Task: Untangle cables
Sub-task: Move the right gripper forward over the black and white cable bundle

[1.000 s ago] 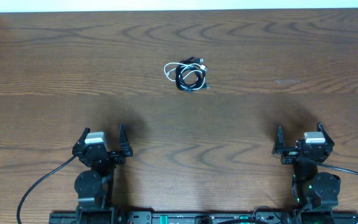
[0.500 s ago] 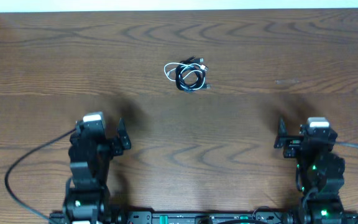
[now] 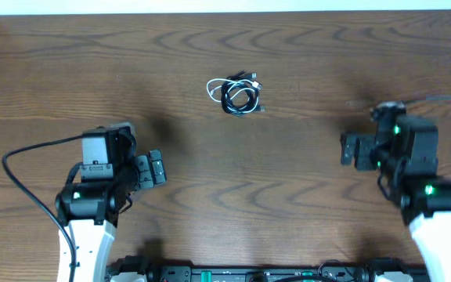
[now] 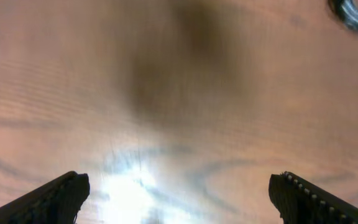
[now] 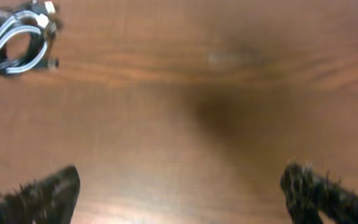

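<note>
I think this is only the approach: the tangled black and white cables (image 3: 237,94) lie at twelve o'clock on the table (image 3: 53,78), untouched. My left gripper (image 3: 152,168) and right gripper (image 3: 349,149) are both spread wide, well apart from them. Next, the right one must reach the cables.

Dark wood-grain table (image 3: 327,55), one item on its surface.
Black and white cables (image 3: 237,95) lie in one coiled bundle at 12 o'clock from centre, loops overlapping, flat on the wood.

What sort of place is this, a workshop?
Probably a robotics lab bench: a left arm and right arm mounted at a wooden table, with tangled cables laid out on it.
</note>
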Robot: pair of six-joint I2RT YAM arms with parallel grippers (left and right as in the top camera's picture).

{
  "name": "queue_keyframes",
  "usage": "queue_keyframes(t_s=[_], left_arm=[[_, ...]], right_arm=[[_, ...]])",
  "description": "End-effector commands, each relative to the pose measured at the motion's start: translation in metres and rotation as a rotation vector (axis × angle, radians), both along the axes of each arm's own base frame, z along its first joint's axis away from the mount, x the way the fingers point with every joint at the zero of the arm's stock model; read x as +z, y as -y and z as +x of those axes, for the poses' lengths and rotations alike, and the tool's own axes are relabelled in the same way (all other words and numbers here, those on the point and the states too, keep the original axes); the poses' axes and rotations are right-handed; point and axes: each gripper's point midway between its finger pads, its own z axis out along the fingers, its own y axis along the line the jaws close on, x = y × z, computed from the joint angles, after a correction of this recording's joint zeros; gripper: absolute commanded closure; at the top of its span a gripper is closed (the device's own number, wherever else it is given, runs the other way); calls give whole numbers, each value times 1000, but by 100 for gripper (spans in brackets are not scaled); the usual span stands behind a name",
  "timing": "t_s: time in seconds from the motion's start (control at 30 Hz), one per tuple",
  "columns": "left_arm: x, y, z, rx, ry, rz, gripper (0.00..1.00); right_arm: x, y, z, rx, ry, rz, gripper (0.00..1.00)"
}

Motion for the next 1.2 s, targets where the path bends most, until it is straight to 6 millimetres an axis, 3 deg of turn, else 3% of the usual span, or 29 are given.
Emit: queue_keyframes(t_s=[0.0,0.23,0.53,0.67,0.93,1.17], left_arm=[[3,5,-6,19,-28,-46,2],[4,16,-6,-9,-27,-102,2],[9,15,3,-11,14,-100,2],[9,15,4,-12,21,-100,2],[9,15,4,-12,21,-100,2],[9,15,4,-12,20,-101,2]], right_arm=[[31,-17,17,53,40,72,1],[55,-45,30,147,125,209,1],[79,-58,41,220,190,165,1],[82,-83,54,279,161,167,1],[52,-147,92,376,92,130,2],[1,-198,119,351,38,210,10]])
